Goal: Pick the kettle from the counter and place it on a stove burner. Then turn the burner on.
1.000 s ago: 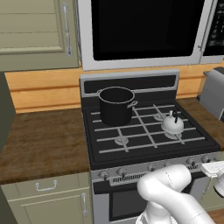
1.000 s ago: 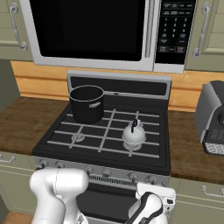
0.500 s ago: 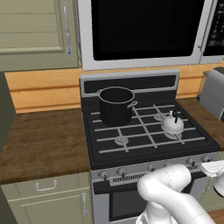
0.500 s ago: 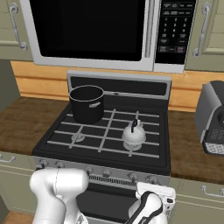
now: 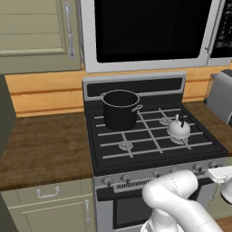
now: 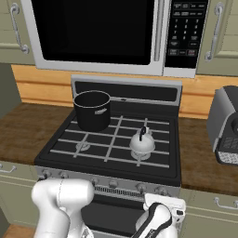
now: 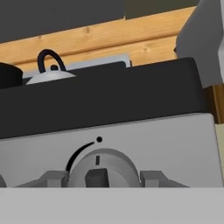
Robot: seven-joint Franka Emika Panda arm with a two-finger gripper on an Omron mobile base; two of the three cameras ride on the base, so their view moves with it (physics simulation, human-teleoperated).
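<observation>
The small silvery kettle (image 5: 178, 129) (image 6: 142, 142) with its black arched handle sits on the front right stove burner (image 6: 139, 155), off the dark wood counter (image 5: 41, 145). In the hand view the kettle (image 7: 50, 74) peeks over the stove's black top edge. My gripper (image 7: 103, 178) is low at the stove's front panel. One grey fingertip (image 7: 54, 178) stands on each side of a round grey knob (image 7: 103, 166), pressed against it. The knob's mark points straight up. My white hand (image 6: 162, 207) sits below the right end of the knob row.
A tall black pot (image 5: 120, 108) (image 6: 93, 110) stands on the back left burner. The front left burner (image 5: 125, 146) is bare. A grey appliance (image 6: 225, 125) stands on the counter right of the stove. A microwave (image 6: 97, 32) hangs above.
</observation>
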